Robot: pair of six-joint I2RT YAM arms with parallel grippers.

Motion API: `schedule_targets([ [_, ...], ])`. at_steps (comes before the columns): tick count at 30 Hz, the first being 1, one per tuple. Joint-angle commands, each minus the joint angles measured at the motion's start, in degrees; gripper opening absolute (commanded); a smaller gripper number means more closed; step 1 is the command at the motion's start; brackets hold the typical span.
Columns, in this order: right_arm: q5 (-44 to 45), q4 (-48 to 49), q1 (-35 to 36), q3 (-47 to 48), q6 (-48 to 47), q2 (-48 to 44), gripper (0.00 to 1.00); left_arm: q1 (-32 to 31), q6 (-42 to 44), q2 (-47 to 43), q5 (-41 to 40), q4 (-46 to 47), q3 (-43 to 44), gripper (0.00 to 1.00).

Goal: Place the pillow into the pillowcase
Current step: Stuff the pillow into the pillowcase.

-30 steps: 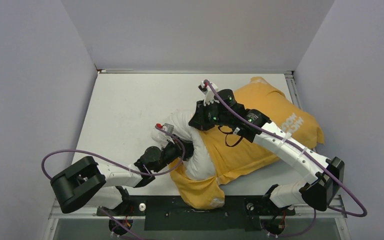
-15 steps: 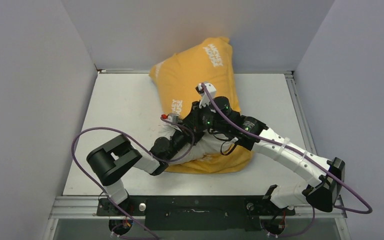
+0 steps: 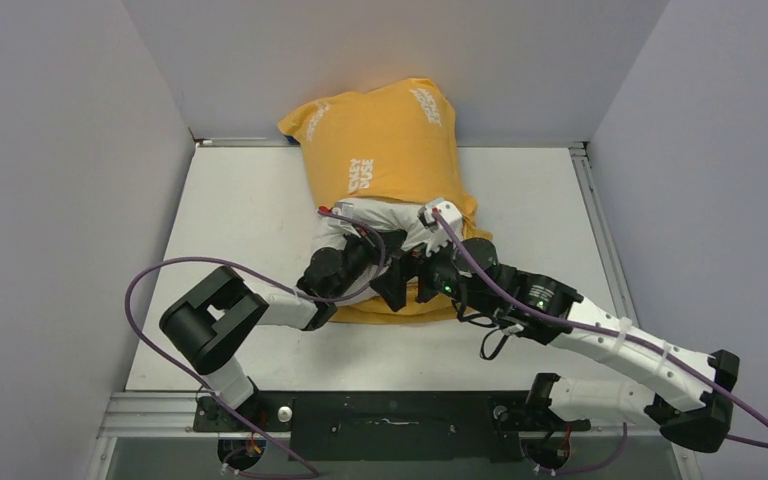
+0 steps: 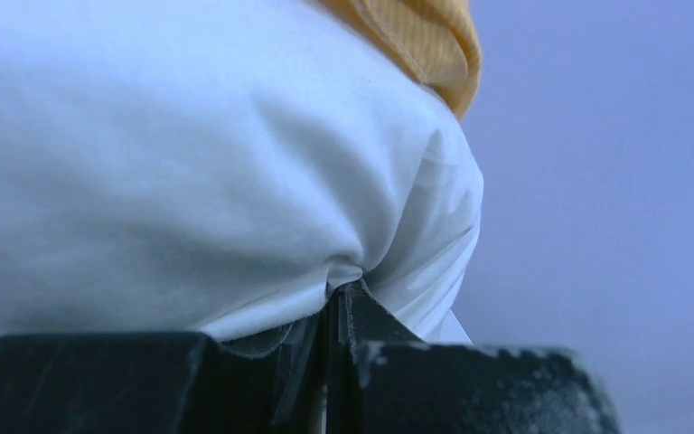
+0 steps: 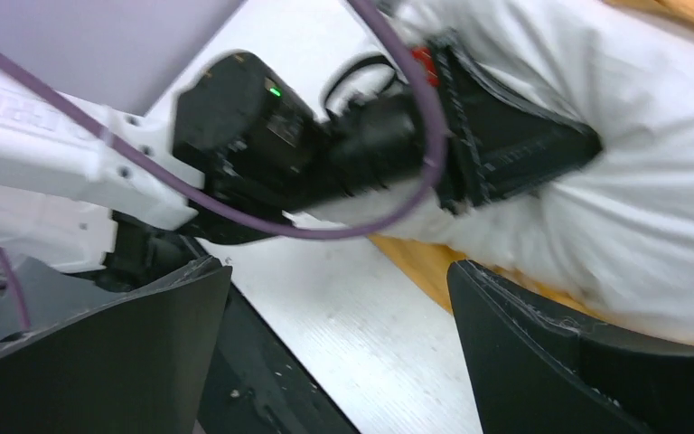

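- Table (image 3: 240, 220): bare surface is seen left and right of the bundle and along the near edge. Side walls stand well apart from the bundle.
- The pillowcase (image 3: 390, 135), orange-yellow face up with white lettering, is reared up at the far middle of the table. Its far end is seen in front of the far wall (image 3: 360, 50); whether they touch cannot be told.
- The pillow (image 3: 385, 218) is partly sheathed. Its near end bulges out of the case mouth, and a strip of orange cloth is seen under it on the near side.
- Left gripper (image 4: 339, 298): the fingers are pressed together with a fold of white pillow fabric pinched between them, at the exposed near-left end of the pillow. In the left wrist view the orange hem sits just beyond the white bulge.
- Right gripper (image 5: 336, 271): the fingers (image 5: 117, 362) are spread wide with nothing between them. It is held at the near side of the bundle, just right of the left gripper, above the table edge of the orange strip. The pillow lies just beyond its right finger.
- The two wrists are crowded close together at the case mouth.
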Motion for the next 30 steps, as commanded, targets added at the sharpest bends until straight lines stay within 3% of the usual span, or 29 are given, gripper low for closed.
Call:
schedule_targets([
  [1, 7.59, -1.92, -1.09, -7.85, -0.09, -5.09, 0.96, 1.1, 3.21, -1.46, -3.12, -5.29, 4.16, 0.0],
  [3, 7.11, -1.22, -2.03, -10.41, -0.44, -5.03, 0.93, 1.12, 3.98, -0.99, -1.96, -6.89, 5.9, 0.0],
  [11, -3.75, 8.6, -14.24, -15.07, -1.76, 4.33, 0.49, 1.36, 6.53, -3.42, -0.28, -19.41, 11.64, 0.0],
  [15, -3.36, 12.86, -15.69, -13.89, -4.38, 10.14, 0.45, 1.62, 7.25, -4.49, 0.28, -22.47, 12.91, 0.0],
  [19, -0.83, 15.7, -16.9, -17.01, -3.61, 14.44, 0.29, 2.45, 5.99, -4.47, 0.33, -23.18, 13.57, 0.0],
  [24, 4.76, 18.32, -17.71, -26.21, 0.12, 12.49, 0.14, 4.02, 3.95, -4.04, 1.71, -22.99, 13.86, 0.0],
  [30, 5.38, 20.51, -20.57, -35.12, 5.11, 9.93, 0.15, 4.89, 3.01, -4.42, 2.81, -23.09, 13.86, 0.0],
])
